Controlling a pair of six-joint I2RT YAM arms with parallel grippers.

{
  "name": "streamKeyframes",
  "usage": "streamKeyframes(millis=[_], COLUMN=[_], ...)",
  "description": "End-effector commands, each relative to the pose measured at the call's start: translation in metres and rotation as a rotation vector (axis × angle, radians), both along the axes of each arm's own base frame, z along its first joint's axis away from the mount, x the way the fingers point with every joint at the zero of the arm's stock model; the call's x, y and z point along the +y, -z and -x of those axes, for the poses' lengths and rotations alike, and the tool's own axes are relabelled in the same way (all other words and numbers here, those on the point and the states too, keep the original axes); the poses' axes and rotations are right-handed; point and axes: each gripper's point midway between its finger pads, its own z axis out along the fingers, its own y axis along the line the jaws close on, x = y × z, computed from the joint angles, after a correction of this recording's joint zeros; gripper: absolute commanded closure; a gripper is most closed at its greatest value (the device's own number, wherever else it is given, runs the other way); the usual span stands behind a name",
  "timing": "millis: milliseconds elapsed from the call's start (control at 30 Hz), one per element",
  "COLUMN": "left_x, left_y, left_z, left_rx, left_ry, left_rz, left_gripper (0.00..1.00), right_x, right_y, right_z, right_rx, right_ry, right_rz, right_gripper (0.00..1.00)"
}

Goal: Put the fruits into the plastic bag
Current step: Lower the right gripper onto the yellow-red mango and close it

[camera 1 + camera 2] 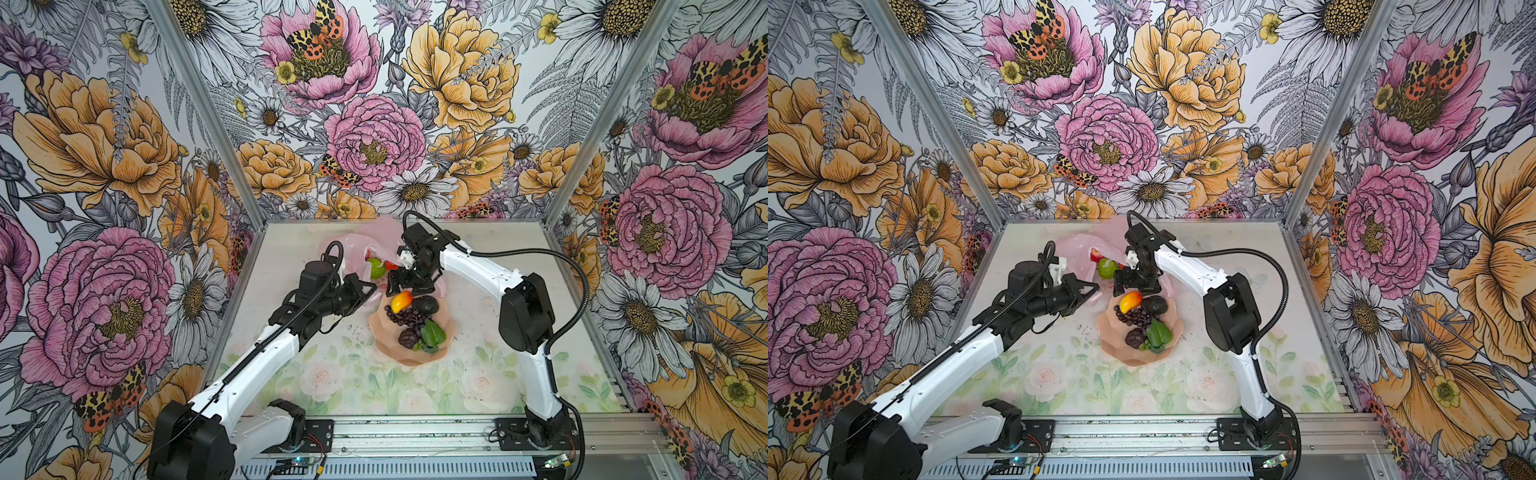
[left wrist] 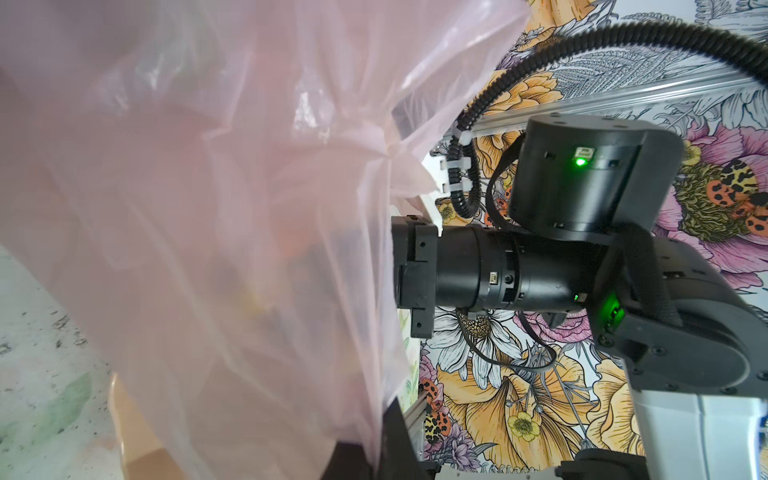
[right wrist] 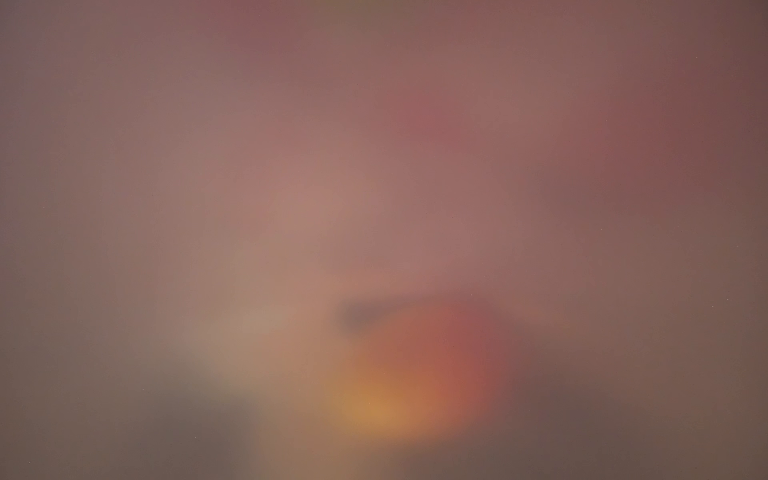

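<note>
Floral table [image 1: 291, 357] — left hand [image 1: 369, 286] clamps bag [image 1: 351, 249], right hand [image 1: 411, 288] hovers splayed.

Orange-red blob [image 3: 399, 374] in pink haze

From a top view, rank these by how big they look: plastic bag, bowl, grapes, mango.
1. plastic bag and bowl: they look alike, and the arms hide part of the bag, so they are unranked.
2. grapes
3. mango
</note>
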Motion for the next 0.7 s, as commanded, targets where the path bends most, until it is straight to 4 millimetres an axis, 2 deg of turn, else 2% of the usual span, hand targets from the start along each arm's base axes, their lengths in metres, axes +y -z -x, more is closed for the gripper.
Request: streamKeyframes(millis=[0, 667], left_x=[0.001, 0.001], left_y=[-0.006, -0.002], left_z=[0.0, 0.0], left_rx=[-0.029, -0.019], left_ry=[-0.007, -0.011], left_rz=[0.005, 0.005], left_gripper=[1.0, 1.0], right_x=[0.002, -0.002], right_y=[0.004, 0.027], right_z=[-0.003, 0.003], right_rx=[-0.026, -0.059], right_ry=[-0.028, -0.106], right_rz=[0.037, 0.18], right_gripper=[0.09, 0.14])
